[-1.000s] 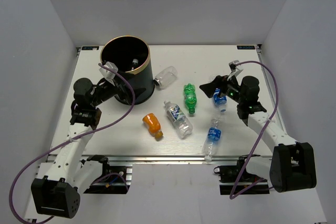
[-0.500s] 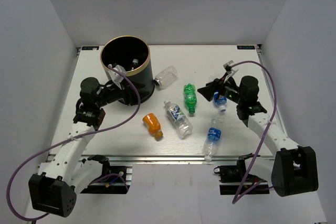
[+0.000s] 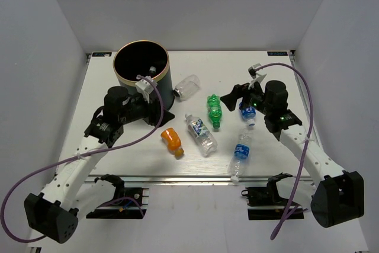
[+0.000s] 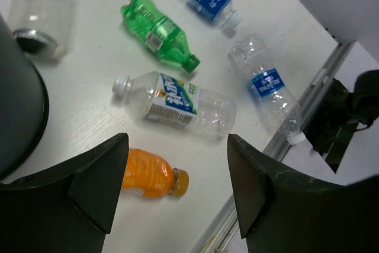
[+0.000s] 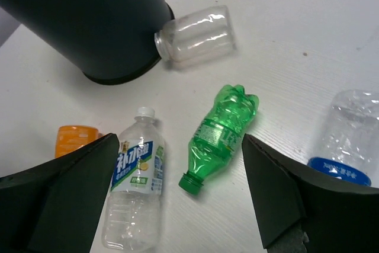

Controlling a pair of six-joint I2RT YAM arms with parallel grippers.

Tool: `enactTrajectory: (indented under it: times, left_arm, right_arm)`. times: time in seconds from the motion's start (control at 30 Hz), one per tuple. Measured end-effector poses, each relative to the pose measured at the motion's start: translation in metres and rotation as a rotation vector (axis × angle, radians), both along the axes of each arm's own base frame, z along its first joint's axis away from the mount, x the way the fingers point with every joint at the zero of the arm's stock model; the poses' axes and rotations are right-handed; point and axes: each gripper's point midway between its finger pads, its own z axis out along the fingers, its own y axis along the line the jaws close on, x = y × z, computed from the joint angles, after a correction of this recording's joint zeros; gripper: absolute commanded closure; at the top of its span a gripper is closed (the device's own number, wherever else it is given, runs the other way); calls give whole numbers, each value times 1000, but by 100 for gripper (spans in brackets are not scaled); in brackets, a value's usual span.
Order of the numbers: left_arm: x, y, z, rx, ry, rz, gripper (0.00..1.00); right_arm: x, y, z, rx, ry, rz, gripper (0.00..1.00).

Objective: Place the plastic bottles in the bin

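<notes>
Tabletop [image 3: 278,75]: white, bottles lying loose.
Green bottle [image 5: 222,133]: under the right hand [image 3: 231,96], centred between its fingers.
Long axis: slanted, roughly crosswise to the closing line.
Right hand: wide, empty.
Bin [image 3: 141,42]: well off to that hand's left.

A: Bin [image 3: 142,42] sits far left at the back of the table [image 3: 272,75]. Bottle 1 [image 3: 152,69] lies inside it.
B: And on the table?
A: Bottle 2 [image 3: 187,86] is just right of the bin, cap end at its base. Bottle 3 [image 3: 214,110] is mid-table, with bottle 4 [image 3: 249,117] to its right. Bottle 5 [image 3: 200,134] is in front of bottle 3, bottle 6 [image 3: 172,141] left of bottle 5. Bottle 7 [image 3: 240,152] is right of bottle 5, at the near edge.
B: Touching?
A: Those five lie apart.
</notes>
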Motion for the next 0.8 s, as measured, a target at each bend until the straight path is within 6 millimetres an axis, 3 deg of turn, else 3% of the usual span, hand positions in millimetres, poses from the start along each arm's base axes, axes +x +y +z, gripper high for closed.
enactTrajectory:
  times: [0.2,0.3,0.47,0.67,0.8]
  left_arm:
    - [3,14,-36,118,130,151,22]
    - [6,16,-66,191,235,214,26]
    - [-15,11,-117,295,407,275,32]
    - [-38,11,-135,335,510,392,33]
    - [-43,21,-147,367,585,535,25]
  right_arm:
    - [3,-11,-12,-42,38,-81,10]
    - [4,-14,-18,-57,60,-99,10]
    - [8,-18,-23,-71,88,-129,13]
    - [11,-21,-27,-71,105,-162,13]
    - [12,-22,-31,-73,120,-170,13]
